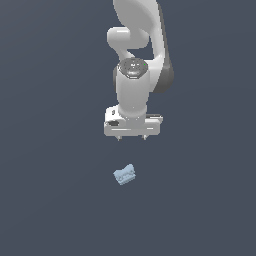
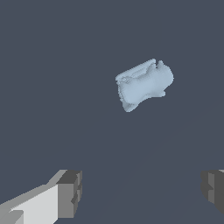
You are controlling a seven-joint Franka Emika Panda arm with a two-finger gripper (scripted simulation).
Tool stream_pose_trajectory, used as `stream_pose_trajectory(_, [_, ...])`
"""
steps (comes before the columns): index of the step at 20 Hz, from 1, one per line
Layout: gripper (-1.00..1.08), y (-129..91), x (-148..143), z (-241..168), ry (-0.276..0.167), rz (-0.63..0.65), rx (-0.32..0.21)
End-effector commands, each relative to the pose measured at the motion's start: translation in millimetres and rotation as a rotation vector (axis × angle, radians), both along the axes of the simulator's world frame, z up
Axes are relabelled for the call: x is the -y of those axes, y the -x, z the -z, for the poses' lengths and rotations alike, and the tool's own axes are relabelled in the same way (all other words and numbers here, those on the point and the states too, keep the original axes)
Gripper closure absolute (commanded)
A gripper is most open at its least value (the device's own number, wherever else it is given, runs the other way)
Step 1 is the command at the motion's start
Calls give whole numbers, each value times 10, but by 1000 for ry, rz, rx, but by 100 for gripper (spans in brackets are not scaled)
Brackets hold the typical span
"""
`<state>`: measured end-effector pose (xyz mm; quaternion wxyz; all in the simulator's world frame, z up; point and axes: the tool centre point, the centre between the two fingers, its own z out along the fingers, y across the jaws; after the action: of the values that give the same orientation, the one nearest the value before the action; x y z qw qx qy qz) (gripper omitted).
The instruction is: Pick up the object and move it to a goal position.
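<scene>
Arm: I see the white Panda arm [image 1: 134, 60] reaching down from the top of the exterior view, its wrist pointing straight down.

Gripper: the gripper [image 1: 131, 137] hangs above the tabletop [image 1: 50, 200], holding nothing.

Fingers: I read them as spread wide; in the wrist view one finger [image 2: 70, 193] and the other [image 2: 213, 190] stand far apart with bare surface between them.

Object: the pale light-blue blocky piece [image 1: 125, 174] lies on the tabletop, apart from the gripper, nearer the camera in the exterior view and slightly toward that view's left.

Object surface: in the wrist view I see the piece [image 2: 144, 85] bumpy and notched, lying at a tilt to the line between the fingers.

Contact: none; the piece lies outside the gap between the fingers.
</scene>
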<state>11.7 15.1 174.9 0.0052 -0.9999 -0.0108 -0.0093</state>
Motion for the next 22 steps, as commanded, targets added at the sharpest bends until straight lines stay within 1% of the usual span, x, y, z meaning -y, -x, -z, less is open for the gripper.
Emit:
stream_pose_trajectory(1, [-92, 0, 0, 0, 0, 0, 0])
stream_pose_trajectory(4, [-92, -15, -21, -15, 0, -3, 5])
stream_pose_trajectory(11, [-92, -92, -151, -112, 0, -34, 38])
stream_pose_trajectory(16, [-92, -91, -146, -108, 0, -31, 37])
stream_pose_trajectory(22, [-92, -141, -126, -76, -3, 22, 33])
